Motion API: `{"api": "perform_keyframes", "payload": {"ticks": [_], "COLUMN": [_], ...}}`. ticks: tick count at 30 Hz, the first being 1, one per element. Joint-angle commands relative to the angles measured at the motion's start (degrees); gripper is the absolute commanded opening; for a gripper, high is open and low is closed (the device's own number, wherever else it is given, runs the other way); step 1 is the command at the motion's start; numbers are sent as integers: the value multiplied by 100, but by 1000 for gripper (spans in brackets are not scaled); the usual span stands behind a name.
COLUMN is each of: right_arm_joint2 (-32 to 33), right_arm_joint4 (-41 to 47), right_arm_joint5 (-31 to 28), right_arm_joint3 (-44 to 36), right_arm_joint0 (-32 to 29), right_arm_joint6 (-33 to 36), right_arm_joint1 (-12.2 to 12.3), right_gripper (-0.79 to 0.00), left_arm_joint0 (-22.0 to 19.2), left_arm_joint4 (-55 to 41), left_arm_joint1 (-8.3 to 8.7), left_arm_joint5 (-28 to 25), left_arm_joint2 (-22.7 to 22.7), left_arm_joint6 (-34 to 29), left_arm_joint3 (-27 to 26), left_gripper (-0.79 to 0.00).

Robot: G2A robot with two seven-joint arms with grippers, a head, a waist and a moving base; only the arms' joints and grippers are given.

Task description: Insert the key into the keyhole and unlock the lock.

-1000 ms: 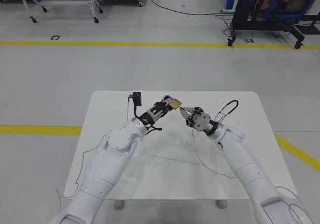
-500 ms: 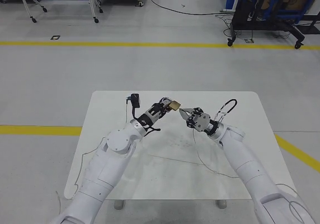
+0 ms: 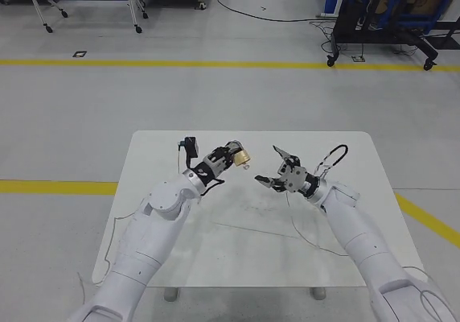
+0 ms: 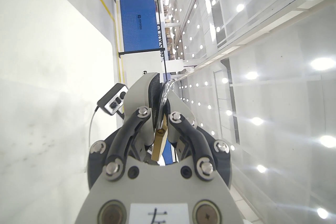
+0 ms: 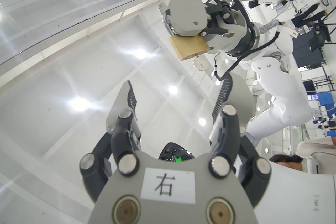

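Observation:
A brass padlock (image 5: 189, 47) hangs in the air above the table's far middle, and my left gripper (image 5: 183, 15) is shut on its shackle. A pale key (image 5: 200, 63) sticks out of the lock's underside, with nothing holding it. From the top, the padlock (image 3: 241, 157) sits at the tip of my left gripper (image 3: 230, 154). My right gripper (image 3: 267, 165) stands open a short way to the lock's right, apart from it. In the left wrist view the padlock (image 4: 160, 141) lies edge-on between the shut fingers of my left gripper (image 4: 161, 86). My right gripper (image 5: 178, 83) has nothing between its fingers.
The white table (image 3: 214, 241) lies under both arms. A black cable loop (image 3: 334, 153) curls behind the right arm, and a thin wire (image 3: 298, 233) trails across the table's middle. A yellow floor line (image 3: 45, 187) runs past both sides.
My right gripper has opened, leaving the key in the padlock. The left gripper has shifted slightly left and nearer with the lock.

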Motion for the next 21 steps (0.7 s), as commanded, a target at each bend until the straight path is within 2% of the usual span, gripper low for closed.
{"api": "perform_keyframes", "payload": {"ticks": [1, 4, 10, 15, 17, 19, 21], "right_arm_joint2": [262, 805, 1850, 1850, 1850, 1850, 1850], "right_arm_joint4": [-282, -588, -831, -831, -831, -831, -831], "right_arm_joint5": [-315, -580, -661, -661, -661, -661, -661], "right_arm_joint3": [-101, -563, -2077, -2077, -2077, -2077, -2077], "right_arm_joint0": [-90, -448, -1624, -1624, -1624, -1624, -1624], "right_arm_joint6": [-185, -410, -981, -981, -981, -981, -981], "right_arm_joint1": [123, 344, 654, 654, 654, 654, 654], "right_gripper": [0, 0, 0, 0, 0, 0, 0], "left_arm_joint0": [-103, -315, -696, -1122, -1237, -1329, -1394], "left_arm_joint4": [343, 1112, 1586, 2379, 2688, 2730, 2870], "left_arm_joint1": [7, 25, -21, -93, -130, -170, -201], "left_arm_joint5": [251, 556, 1046, 1557, 1704, 1778, 1827], "left_arm_joint2": [140, 427, 832, 1390, 1586, 1679, 1794], "left_arm_joint6": [-165, -455, -1041, -1555, -1553, -1604, -1631], "left_arm_joint3": [114, 308, 713, 1015, 1115, 1195, 1275], "left_gripper": [-785, -785, -785, -785, -785, -656, -619]}}
